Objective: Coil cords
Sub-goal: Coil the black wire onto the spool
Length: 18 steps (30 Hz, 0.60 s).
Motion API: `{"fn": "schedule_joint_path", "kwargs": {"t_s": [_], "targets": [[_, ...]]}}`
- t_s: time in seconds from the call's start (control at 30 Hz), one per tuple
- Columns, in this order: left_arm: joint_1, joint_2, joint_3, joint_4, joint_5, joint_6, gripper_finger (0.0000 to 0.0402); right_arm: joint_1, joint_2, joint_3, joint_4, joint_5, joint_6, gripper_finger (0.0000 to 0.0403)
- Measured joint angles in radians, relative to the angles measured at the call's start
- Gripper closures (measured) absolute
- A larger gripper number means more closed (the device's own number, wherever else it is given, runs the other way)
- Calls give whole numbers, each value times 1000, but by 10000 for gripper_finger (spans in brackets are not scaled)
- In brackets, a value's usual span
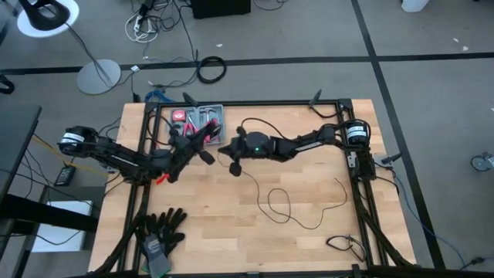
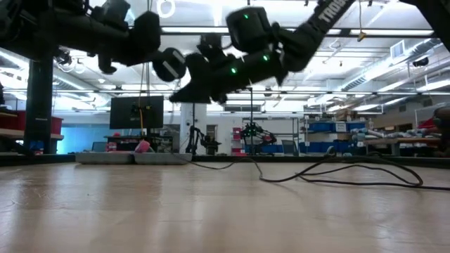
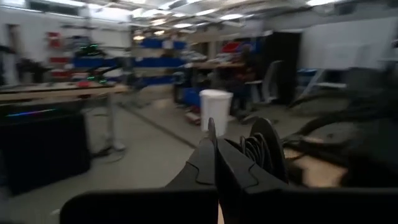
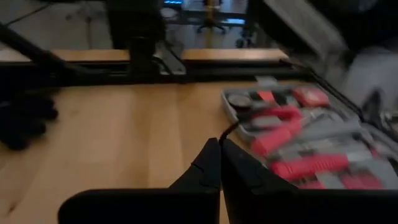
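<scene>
High view: one cord (image 1: 289, 202) (loose loops), two grippers (image 1: 202, 137) (image 1: 231, 160) closed.

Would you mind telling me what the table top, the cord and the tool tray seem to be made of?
Table top: looks like pale butcher-block wood with a matte finish; plank seams and grain show. Cord: probably rubber- or plastic-jacketed wire, thin, black and dull, lying in limp loops. Tool tray: likely grey moulded plastic, holding red-handled tools; too blurred to be sure.
</scene>
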<state>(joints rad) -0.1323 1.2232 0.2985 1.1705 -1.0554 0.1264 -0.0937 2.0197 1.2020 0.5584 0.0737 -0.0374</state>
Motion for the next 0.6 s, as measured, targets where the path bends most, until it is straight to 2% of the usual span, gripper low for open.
{"fn": "schedule_joint_path", "kwargs": {"t_s": [0.2, 0.3, 0.6], "targets": [[7, 0, 0, -24, -45, -12, 402, -2, 0, 115, -154, -60, -74, 403], [8, 0, 0, -19, -17, -53, 402, -7, 0, 156, -229, -66, -91, 403], [21, 0, 1, -20, 112, -177, 402, -2, 0, 192, -262, -72, -150, 403]]}}
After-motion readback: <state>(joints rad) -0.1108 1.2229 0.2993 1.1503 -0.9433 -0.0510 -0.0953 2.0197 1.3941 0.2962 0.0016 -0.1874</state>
